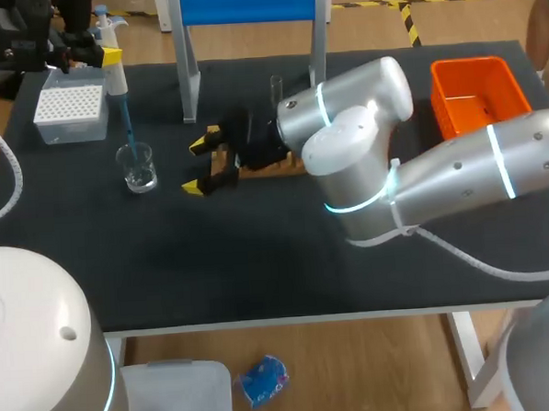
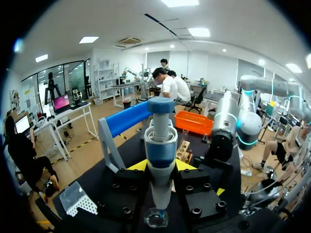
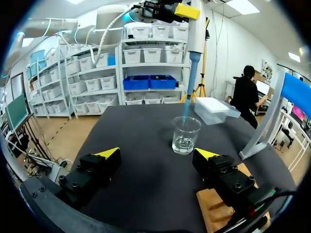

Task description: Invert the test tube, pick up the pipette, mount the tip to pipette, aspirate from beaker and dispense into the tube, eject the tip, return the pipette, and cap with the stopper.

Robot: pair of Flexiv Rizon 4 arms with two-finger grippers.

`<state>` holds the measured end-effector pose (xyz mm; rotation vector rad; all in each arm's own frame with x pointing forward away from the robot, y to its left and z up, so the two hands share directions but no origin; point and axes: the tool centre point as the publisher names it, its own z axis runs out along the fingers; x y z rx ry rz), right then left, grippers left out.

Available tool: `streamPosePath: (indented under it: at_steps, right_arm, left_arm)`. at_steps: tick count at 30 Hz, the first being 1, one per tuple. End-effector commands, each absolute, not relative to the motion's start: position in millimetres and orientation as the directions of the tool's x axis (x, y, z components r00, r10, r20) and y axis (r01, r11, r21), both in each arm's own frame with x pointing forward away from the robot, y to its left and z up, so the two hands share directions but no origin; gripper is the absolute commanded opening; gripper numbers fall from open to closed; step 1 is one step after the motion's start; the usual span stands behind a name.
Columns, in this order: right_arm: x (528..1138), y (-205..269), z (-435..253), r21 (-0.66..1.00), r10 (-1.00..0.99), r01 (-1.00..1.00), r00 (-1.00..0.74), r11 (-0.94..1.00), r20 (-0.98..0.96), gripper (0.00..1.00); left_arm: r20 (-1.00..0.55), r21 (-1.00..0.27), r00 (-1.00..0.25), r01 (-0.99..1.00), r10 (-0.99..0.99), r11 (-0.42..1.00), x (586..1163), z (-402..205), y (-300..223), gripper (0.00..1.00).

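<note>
My left gripper (image 1: 96,55) is shut on the white and blue pipette (image 1: 113,67) at the table's back left, holding it upright. Its blue tip (image 1: 129,130) dips into the glass beaker (image 1: 139,168), which holds a little clear liquid. In the left wrist view the pipette (image 2: 160,145) stands between the fingers (image 2: 137,166) with the beaker (image 2: 156,218) below it. My right gripper (image 1: 197,164) is open just right of the beaker, with nothing in it. In the right wrist view the beaker (image 3: 185,136) and tip (image 3: 189,87) are ahead of that gripper (image 3: 158,155). A test tube (image 1: 276,88) stands upright behind my right wrist.
A clear tip box (image 1: 70,110) sits at the back left behind the beaker. A wooden rack (image 1: 268,169) lies under my right wrist. An orange bin (image 1: 476,94) is at the back right. A blue-topped stand (image 1: 246,4) rises at the back middle.
</note>
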<state>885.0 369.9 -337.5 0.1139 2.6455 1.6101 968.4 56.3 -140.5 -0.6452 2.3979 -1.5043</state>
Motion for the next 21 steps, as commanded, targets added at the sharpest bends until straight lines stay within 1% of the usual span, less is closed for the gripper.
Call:
streamPosePath:
  at_steps: [1,21]
  right_arm:
    - [884.0,383.0,-352.0,0.902,0.092,0.036,-0.996,0.430,-0.004,1.00]
    - [883.9,382.9,-352.8,0.906,0.094,0.048,-0.996,0.421,0.009,1.00]
  left_arm:
    - [0.029,-0.898,-0.874,-0.236,-0.485,0.371,968.1,-141.3,56.1,0.00]
    - [0.029,-0.898,-0.874,-0.236,-0.485,0.371,968.1,-141.3,56.1,0.00]
